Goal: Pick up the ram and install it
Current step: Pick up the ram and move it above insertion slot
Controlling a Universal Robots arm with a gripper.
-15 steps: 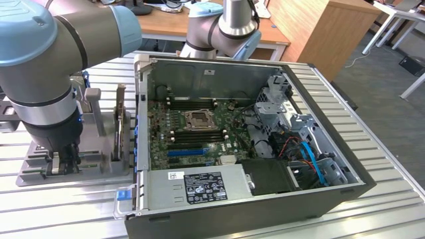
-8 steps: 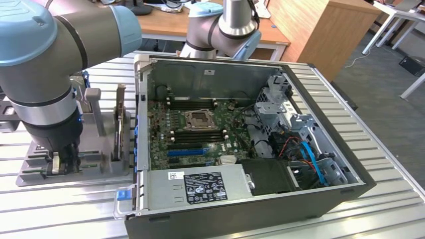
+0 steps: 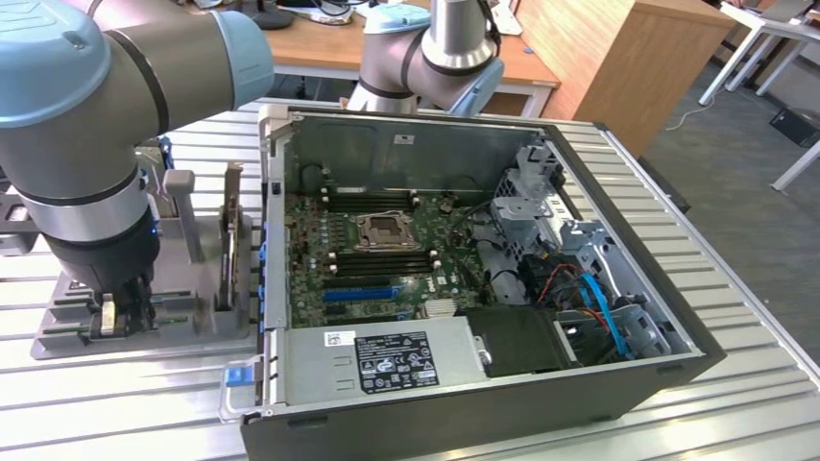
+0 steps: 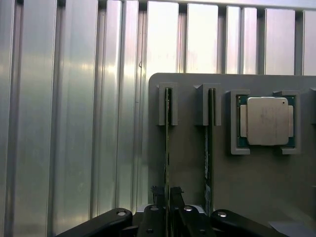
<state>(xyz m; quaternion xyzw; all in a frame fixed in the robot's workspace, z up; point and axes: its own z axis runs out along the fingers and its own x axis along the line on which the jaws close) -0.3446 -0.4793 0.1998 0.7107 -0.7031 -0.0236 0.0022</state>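
Two ram sticks stand on edge in slots of a grey holder tray (image 4: 187, 168). My gripper (image 4: 168, 195) is down over the end of one ram (image 4: 168, 143), with the stick running between its two sides. The second ram stick (image 4: 208, 148) stands parallel beside it, untouched. In the exterior view my gripper (image 3: 122, 312) is lowered into the grey holder tray (image 3: 77, 341) at the exterior view's left, beside the open computer case (image 3: 423, 403). The long black memory slots (image 3: 372, 204) lie next to the CPU socket (image 3: 387, 230) on the motherboard.
A processor chip (image 4: 267, 121) sits in its own recess of the tray. A taller card (image 3: 230, 250) stands upright in the tray between my arm and the case. Ribbed metal tabletop (image 3: 115, 413) surrounds everything. A second arm's base (image 3: 436, 48) stands behind the case.
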